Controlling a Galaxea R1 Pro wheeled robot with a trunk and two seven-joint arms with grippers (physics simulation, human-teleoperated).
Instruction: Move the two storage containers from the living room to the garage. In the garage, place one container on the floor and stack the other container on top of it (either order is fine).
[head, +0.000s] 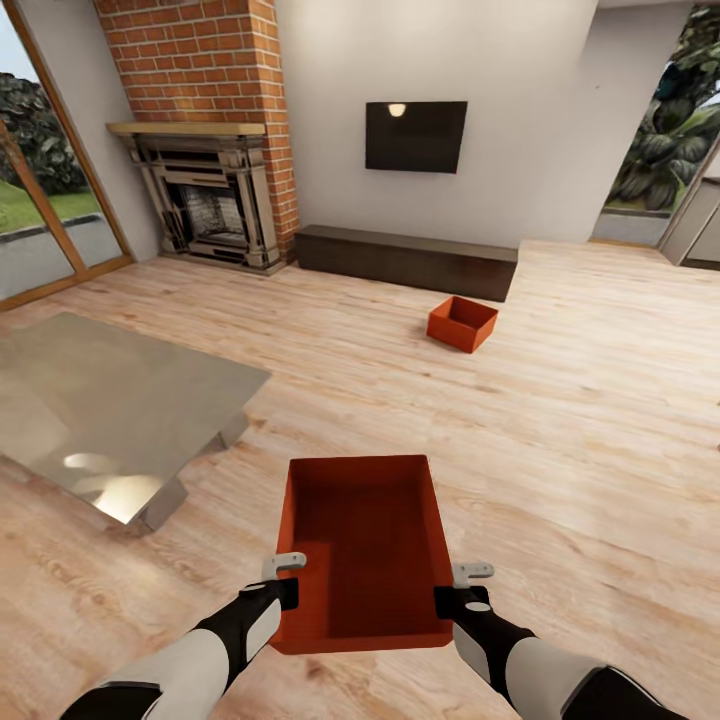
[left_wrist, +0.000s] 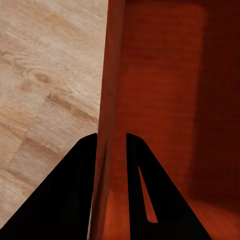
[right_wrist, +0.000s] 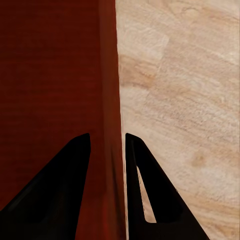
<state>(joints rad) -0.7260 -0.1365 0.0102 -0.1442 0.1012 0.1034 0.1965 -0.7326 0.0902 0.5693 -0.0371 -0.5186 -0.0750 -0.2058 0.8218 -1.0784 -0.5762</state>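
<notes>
- Still in the living room: wood-plank floor (head: 560, 420), brick fireplace (head: 205, 195), wall TV (head: 415, 136), low dark cabinet (head: 405, 260), grey low worktop (head: 110, 410) off to the left.
- Near container (head: 362, 545) directly ahead of the trunk, centred between both arms, open top up, long axis running straight away from the robot.
- Left pincer (head: 283, 578) on the near end of its left long wall; left wrist view shows the wall (left_wrist: 111, 75) running between the two fingers (left_wrist: 75, 190), one inside the bin, one outside.
- Right pincer (head: 458, 588) mirrored on the right long wall; right wrist view shows the wall (right_wrist: 109, 75) between the fingers (right_wrist: 65, 185) the same way.
- Both pincers narrow, straddling a wall each; looks clamped, though actual pad contact hard to confirm from these angles.
- Cannot tell whether the bin sits on the floor or is just lifted.
- Far container (head: 462, 323) on the floor well ahead and slightly right, just in front of the cabinet, turned at an angle to the near one; neither arm near it.
- Judgement: early stage, nothing in the garage yet.
- Key relation for the carry: grips symmetric but both at the near end, so the far end probably wants to droop; keep both wrists level and moving together.
- Risk: one arm leading the other twists the thin wall out of a pincer.
</notes>
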